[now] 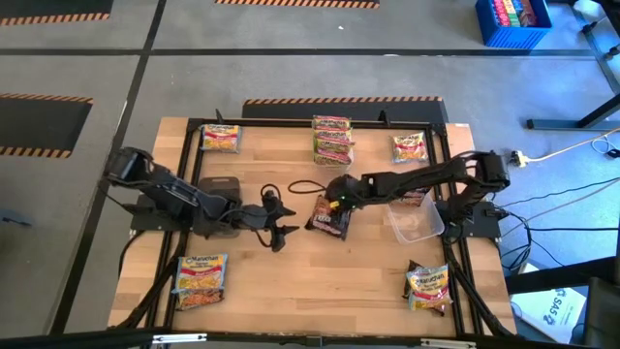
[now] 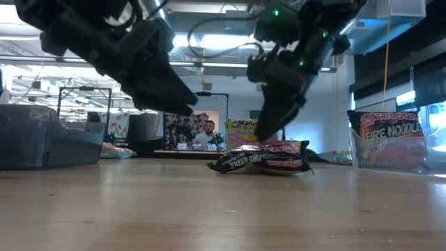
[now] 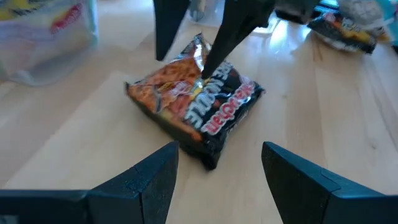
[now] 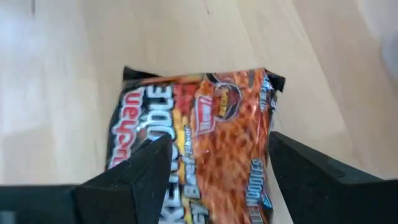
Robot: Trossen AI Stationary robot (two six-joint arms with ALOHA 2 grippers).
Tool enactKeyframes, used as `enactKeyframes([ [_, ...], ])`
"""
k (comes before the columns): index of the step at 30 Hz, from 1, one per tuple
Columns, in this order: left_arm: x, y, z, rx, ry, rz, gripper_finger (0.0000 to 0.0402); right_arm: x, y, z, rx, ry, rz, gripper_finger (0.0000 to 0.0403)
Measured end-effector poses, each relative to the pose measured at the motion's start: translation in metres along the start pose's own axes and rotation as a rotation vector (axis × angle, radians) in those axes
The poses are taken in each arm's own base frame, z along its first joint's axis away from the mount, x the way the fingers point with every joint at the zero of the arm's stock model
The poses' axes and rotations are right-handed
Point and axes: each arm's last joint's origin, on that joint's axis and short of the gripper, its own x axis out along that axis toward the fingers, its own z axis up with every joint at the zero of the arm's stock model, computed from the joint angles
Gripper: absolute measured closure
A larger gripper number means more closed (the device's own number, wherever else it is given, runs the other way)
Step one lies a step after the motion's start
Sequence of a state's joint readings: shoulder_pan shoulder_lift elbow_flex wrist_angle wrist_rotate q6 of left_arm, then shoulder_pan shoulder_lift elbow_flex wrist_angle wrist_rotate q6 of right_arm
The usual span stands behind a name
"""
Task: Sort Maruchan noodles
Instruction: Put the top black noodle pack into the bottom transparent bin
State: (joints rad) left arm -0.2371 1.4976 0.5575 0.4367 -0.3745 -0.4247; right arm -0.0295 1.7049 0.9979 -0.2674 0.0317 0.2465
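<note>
The right tool point(image 1: 334, 201) is hanging low over the dark brown and orange fire-noodle packet point(image 1: 328, 217) near the middle of the light wooden desk point(image 1: 320, 276), fingers spread wide and straddling the packet's top edge. In the right wrist view its 2 dark fingers point(image 4: 134, 177) are sitting on either side of the packet point(image 4: 199, 134), not pinching it; the packet is lying flat on the desk.

The left tool point(image 1: 283, 231) is moving just left of centre in the high view, fingers also wide and holding nothing, pointing at the same packet point(image 3: 196, 106) from a short way off.

Around the frame in the high view: a yellow-green packet point(image 1: 221, 138) is lying at the upper left of the desk, a stack of yellow-green packets point(image 1: 332, 139) at the upper middle, an orange-red packet point(image 1: 410, 147) at the upper right, another large yellow packet pile point(image 1: 201, 279) at the lower left, and a dark-backed orange packet point(image 1: 428, 287) at the lower right. A clear plastic tub point(image 1: 417, 221) is sitting under the right arm, to the right of the centre packet.

In the low view the centre packet point(image 2: 261, 159) is resting on the desk with the right tool point(image 2: 268, 129) right above it.
</note>
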Motion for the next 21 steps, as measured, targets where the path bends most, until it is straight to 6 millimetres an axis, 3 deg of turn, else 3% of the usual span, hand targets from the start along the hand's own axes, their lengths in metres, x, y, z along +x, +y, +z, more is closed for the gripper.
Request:
enactKeyframes([
  [7, 0.026, -0.007, -0.023, -0.046, 0.029, -0.012, 0.0175, -0.038, -0.008, 0.004, -0.074, 0.027, -0.241, 0.0155],
  [10, 0.041, -0.014, -0.025, -0.042, 0.04, -0.009, 0.0175, -0.037, -0.019, -0.004, -0.084, 0.109, -0.357, 0.0155],
  [14, 0.064, -0.023, -0.028, -0.017, 0.055, 0.016, 0.0175, -0.026, -0.032, -0.018, -0.053, 0.159, -0.365, 0.0155],
  [21, 0.084, -0.021, -0.028, 0.006, 0.15, 0.147, 0.0175, -0.018, -0.018, -0.033, -0.012, 0.197, -0.186, 0.0155],
])
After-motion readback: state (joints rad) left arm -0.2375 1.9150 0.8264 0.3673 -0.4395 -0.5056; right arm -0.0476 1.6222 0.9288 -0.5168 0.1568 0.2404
